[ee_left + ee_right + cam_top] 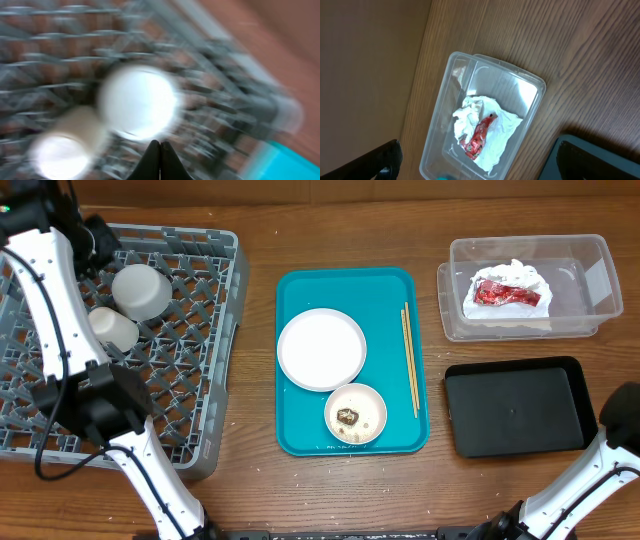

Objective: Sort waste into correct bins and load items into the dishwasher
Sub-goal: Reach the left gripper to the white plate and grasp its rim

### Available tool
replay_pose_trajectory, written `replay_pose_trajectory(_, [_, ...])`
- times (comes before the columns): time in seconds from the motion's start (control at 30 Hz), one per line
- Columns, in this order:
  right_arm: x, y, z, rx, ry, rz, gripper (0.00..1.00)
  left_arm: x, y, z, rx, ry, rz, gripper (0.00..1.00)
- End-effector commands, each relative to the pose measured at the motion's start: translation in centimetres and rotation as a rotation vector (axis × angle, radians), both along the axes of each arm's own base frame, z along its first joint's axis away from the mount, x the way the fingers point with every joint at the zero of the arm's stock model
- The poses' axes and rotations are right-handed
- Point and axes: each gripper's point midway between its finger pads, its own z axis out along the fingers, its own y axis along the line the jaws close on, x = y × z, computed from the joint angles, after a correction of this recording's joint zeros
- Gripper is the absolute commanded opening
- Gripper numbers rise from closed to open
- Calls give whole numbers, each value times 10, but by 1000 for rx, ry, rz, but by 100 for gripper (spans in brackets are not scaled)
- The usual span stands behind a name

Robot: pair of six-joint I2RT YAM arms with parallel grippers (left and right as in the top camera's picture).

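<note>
The grey dishwasher rack [200,380] fills the left side, and two white cups [140,290] [112,328] lie in it. My left gripper [97,238] hovers over the rack's far end. In the blurred left wrist view its fingertips [160,150] are pressed together, empty, just short of the larger cup [137,102]. On the teal tray [300,435] are the white plate [321,349], a small dish [355,413] with brown food bits and the chopsticks [409,360]. The napkin with the red wrapper [480,137] lies in the clear tub [525,95]. My right gripper [480,172] is open above it.
The black tray [515,405] sits on the wooden table in front of the clear tub [585,265]. The right arm [600,465] comes in at the bottom right corner. The left arm [60,330] stretches across the rack.
</note>
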Motion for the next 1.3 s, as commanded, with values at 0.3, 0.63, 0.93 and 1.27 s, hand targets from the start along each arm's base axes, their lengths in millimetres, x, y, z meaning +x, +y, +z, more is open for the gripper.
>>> replay_pose_trajectory(0.3, [-2, 0, 12, -21, -27, 0, 100, -49, -254, 52, -500, 26, -608, 84])
replay_pose_trajectory(0.63, [-2, 0, 12, -21, -27, 1, 100, -95, -380, -58, -47, 375, -707, 79])
replay_pose_trajectory(0.93, [-2, 0, 12, -21, -27, 1, 100, -106, -427, -136, 145, 423, -604, 62])
replay_pose_trajectory(1.27, [-2, 0, 12, -21, -27, 1, 100, -107, -448, -196, 108, 489, -549, 50])
